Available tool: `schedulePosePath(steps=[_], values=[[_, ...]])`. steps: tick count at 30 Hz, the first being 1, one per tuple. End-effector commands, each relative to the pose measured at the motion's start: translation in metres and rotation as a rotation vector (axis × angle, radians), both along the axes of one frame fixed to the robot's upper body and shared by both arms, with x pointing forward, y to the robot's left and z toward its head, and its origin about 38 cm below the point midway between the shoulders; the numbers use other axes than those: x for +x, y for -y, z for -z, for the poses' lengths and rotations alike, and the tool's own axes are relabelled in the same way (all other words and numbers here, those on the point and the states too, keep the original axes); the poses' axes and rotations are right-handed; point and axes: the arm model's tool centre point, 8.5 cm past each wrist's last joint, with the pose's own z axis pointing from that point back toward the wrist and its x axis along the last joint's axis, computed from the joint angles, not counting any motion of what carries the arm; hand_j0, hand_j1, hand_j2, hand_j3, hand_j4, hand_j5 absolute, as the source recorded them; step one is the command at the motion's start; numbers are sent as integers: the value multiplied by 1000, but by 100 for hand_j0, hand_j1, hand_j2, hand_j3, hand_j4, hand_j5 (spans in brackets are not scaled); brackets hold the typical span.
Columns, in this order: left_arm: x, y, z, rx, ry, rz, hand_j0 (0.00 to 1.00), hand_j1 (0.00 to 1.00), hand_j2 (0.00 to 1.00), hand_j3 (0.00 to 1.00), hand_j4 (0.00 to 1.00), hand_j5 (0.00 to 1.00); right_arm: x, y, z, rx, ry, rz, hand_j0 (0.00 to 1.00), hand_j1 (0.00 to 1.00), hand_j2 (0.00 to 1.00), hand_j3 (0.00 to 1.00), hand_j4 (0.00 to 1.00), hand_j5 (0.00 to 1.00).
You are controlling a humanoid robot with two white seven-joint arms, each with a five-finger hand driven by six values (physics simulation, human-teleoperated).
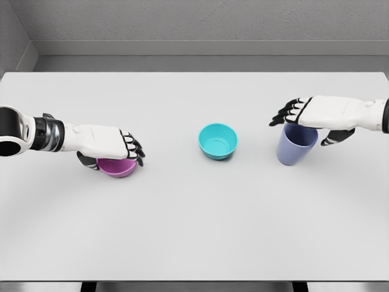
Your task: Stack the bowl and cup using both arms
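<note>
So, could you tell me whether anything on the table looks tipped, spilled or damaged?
Nothing stands out. The teal bowl, purple bowl and blue cup all look upright and intact on the table, with nothing spilled.

We see a broad, flat, pale grey rectangular table [194, 231] filling most of the view; its top is smooth and matte, and its near edge runs along the bottom of the view; behind its far edge we see a plain grey wall [200, 21] with a lighter horizontal band at its foot; at the upper left a second grey wall [12, 42] meets it in a corner.
</note>
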Motion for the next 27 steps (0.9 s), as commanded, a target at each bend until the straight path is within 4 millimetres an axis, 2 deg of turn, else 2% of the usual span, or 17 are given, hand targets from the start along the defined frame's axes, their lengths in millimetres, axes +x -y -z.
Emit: schedulePosePath(steps=[1, 4, 10, 14, 27], values=[[0, 0, 0, -3, -1, -3, 70, 70, 70, 70, 70, 70, 1, 2, 2, 4, -7, 9, 100, 100, 100, 100, 100, 100], [-1, 1, 2, 2, -8, 3, 67, 67, 67, 67, 67, 67, 7, 3, 4, 5, -7, 23, 100, 100, 100, 100, 100, 100], [0, 2, 0, 2, -3, 4, 64, 64, 64, 64, 64, 64, 5, 0, 11, -6, -22, 15, 100, 100, 100, 100, 100, 100], [3, 5, -11, -8, 20, 12, 64, 64, 64, 64, 64, 64, 5, 0, 14, -11, -30, 13, 100, 100, 100, 100, 100, 100], [14, 63, -36, -84, 80, 116, 64, 64, 64, 64, 64, 64, 5, -3, 16, -19, -30, 9, 100, 100, 100, 100, 100, 100]])
